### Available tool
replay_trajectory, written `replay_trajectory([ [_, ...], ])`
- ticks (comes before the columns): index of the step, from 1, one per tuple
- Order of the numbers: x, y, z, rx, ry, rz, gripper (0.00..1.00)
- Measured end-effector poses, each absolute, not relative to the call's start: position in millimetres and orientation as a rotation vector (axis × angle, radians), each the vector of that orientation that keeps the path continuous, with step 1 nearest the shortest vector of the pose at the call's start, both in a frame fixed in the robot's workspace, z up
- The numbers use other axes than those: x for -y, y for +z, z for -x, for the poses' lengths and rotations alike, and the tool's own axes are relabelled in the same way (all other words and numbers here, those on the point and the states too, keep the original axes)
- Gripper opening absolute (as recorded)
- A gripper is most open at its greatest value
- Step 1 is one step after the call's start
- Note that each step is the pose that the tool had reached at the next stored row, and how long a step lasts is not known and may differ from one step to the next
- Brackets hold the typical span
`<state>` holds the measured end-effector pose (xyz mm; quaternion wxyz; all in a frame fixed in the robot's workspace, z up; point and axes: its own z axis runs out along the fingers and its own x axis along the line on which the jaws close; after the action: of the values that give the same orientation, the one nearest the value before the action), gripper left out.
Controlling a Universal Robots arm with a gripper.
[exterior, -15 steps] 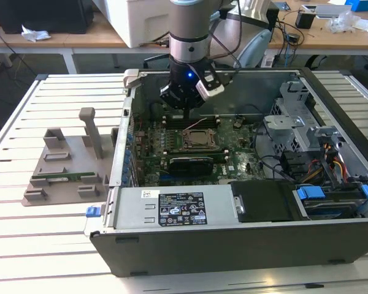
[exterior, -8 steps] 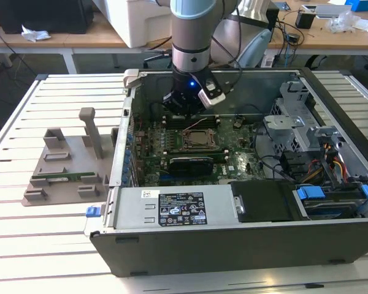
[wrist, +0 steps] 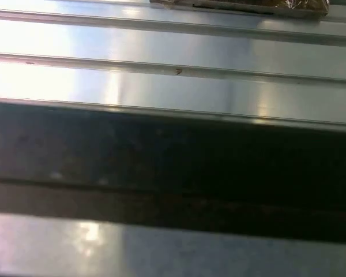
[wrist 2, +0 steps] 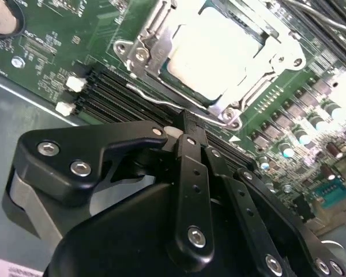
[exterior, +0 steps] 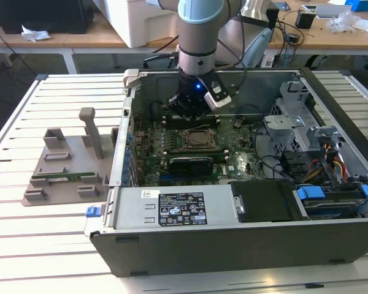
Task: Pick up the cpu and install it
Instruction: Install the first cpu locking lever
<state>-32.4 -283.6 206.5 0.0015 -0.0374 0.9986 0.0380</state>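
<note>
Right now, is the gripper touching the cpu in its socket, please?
Apart: in the second wrist view the gripper sits short of the cpu, with memory slots between them.

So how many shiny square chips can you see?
1. The cpu sits inside the metal frame of the motherboard socket, just beyond the gripper. Others could be hidden elsewhere in the computer case.

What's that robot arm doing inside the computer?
The arm's gripper hangs inside an open computer case, just above the motherboard. In the second wrist view the cpu, a silvery square chip, already sits in its socket with the metal frame around it. The gripper is beside the socket, above the memory slots, and not touching the chip.
</note>
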Motion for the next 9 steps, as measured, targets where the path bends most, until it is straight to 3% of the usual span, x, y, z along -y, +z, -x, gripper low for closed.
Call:
replay_trajectory([
  [9,284,201,16,-3.136,0.120,0.121,0.11],
])
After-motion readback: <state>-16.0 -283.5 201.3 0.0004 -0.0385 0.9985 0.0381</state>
